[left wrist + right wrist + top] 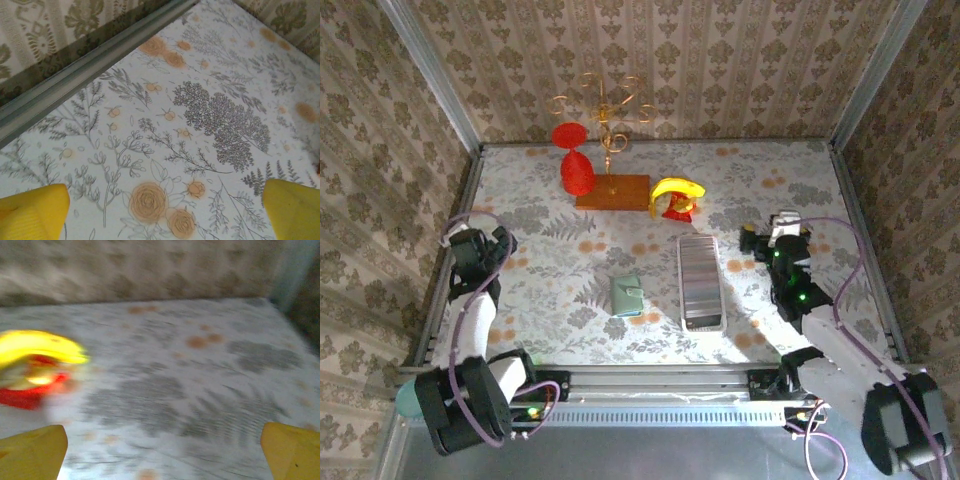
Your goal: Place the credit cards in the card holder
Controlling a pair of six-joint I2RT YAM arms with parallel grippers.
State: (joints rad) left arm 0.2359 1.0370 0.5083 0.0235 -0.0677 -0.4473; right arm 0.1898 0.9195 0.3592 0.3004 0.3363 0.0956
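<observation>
From the top view, the card holder (626,295) lies flat on the flowered table (550,215), near the middle and towards the near edge. It is between the two arms and well apart from both. The left gripper (490,245) sits by the left wall, and the right gripper (765,232) is right of the tray (701,282). The holder is just left of that long white tray and does not touch it. It is a small, squarish, sage-green piece with a small pale tab near its right edge. Further back stand a banana (677,189), a red hourglass shape (575,158) and a wooden base (612,192) with a gold stand (607,105).

In the left wrist view, the left gripper (162,200) is spread wide. Its yellow fingers (30,212) sit in the two lower corners with only bare tablecloth between them, and the wall rail (85,65) runs just beyond.

In the right wrist view, which is blurred, the right gripper (162,440) is likewise spread wide and holds nothing, with yellow fingers (292,447) at the corners. The banana (40,345) rests on a red holder (25,392) ahead to the left.
</observation>
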